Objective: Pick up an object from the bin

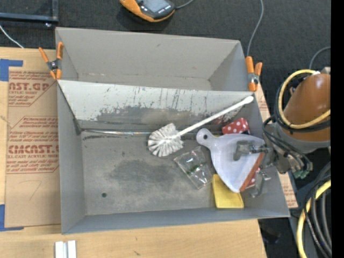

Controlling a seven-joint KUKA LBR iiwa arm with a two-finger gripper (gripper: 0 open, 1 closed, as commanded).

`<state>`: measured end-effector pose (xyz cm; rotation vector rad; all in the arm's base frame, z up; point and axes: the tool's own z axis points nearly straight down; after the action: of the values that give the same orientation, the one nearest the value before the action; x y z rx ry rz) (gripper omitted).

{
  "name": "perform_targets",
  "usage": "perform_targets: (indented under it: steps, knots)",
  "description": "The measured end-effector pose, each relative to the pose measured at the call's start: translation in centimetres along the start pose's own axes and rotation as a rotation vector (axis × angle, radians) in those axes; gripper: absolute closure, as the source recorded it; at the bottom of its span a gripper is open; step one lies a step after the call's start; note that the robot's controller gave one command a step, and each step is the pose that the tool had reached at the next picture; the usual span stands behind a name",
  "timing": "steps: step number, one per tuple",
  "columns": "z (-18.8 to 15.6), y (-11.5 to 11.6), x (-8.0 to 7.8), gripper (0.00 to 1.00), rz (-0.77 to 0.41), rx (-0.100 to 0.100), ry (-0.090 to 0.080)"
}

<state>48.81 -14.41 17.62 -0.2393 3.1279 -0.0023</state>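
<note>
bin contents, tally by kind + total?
Brush: 1
Scoop: 1
Red dotted block: 1
Clear wrapper: 1
Yellow sponge: 1
Total: 5, leaving out an orange strip at the scoop's right edge; I can't tell if it's a bin item or a robot part.

Light: I saw the bin (134, 192) brightly, evenly lit | shadows: faint — left wall (72, 171) was darker | glare: back wall (161, 98) shone pale

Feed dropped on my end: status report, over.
Gripper low at right of bin, over white scoop. Yellow sponge, clear wrapper, red die crowd it. White brush handle lies across behind.
</note>
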Motion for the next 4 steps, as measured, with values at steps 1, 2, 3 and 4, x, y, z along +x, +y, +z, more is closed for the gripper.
perform_targets:
  steps: [1, 2, 3, 4]
  knots:
    - [0.1, 1.3, 0.3, 0.00, 0.090, -0.002, 0.003]
    - [3.5, 1.2, -3.3, 0.00, -0.078, 0.001, -0.002]
    - [6.6, 1.9, -2.4, 0.00, -0.115, -0.002, 0.000]
    - [10.5, 4.2, -2.6, 1.00, -0.213, 0.003, -0.008]
